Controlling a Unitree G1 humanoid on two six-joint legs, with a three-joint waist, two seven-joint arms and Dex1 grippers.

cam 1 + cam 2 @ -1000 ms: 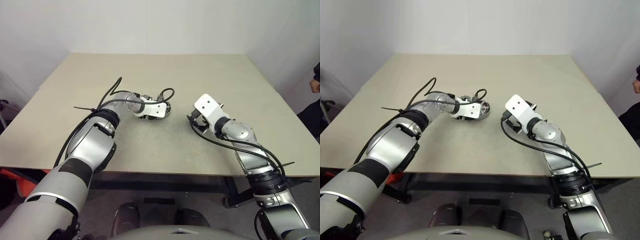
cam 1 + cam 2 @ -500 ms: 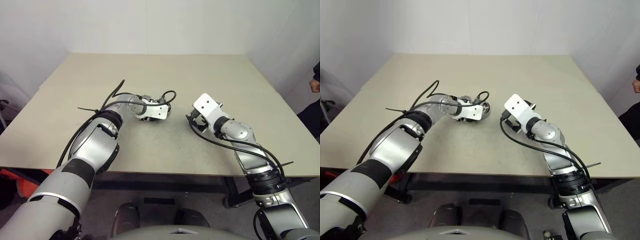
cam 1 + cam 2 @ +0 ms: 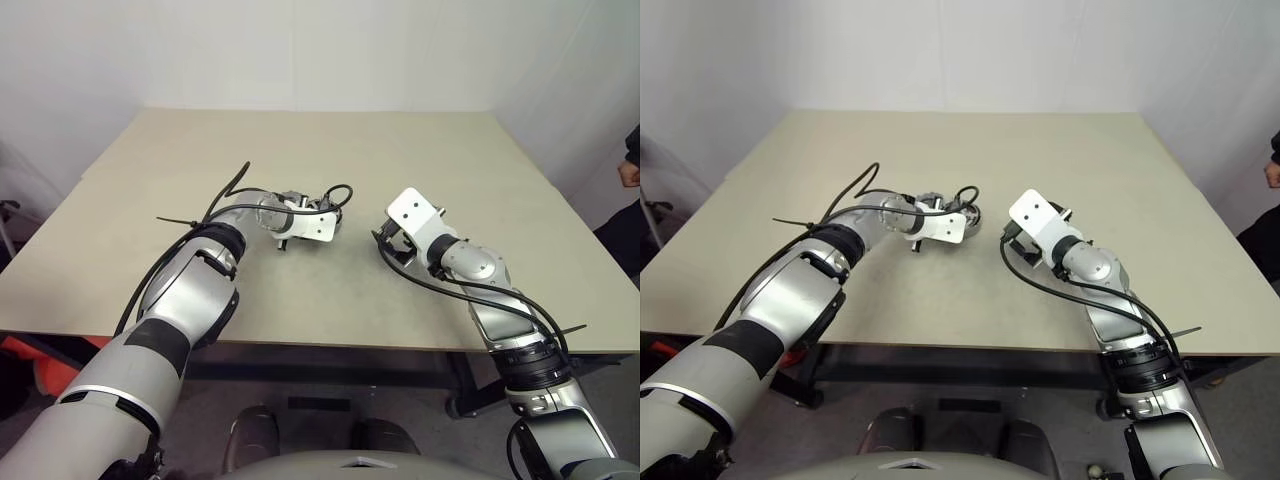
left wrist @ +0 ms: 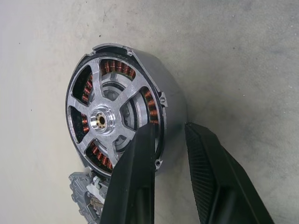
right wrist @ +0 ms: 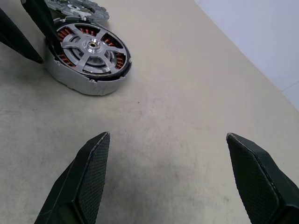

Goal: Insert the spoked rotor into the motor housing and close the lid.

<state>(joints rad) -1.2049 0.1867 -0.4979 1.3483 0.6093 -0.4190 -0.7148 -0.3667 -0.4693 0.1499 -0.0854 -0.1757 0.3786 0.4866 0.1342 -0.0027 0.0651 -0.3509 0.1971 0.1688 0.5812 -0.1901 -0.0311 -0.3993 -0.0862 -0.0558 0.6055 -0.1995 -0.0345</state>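
left gripper [image 4: 170, 154]: fingers pinch motor housing [image 4: 170, 100] wall at its 5 o'clock, steadying it
spoked rotor [image 4: 105, 119]: seated inside
lid [image 5: 77, 7]: touching housing, still off
right gripper [image 5: 168, 179]: spread wide, nothing held

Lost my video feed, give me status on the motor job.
Left gripper straddling the motor housing wall. Spoked rotor seated. Lid lies off, beside it. Right gripper open, empty.

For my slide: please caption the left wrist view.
Left gripper straddling the motor housing wall, spoked rotor seated inside.
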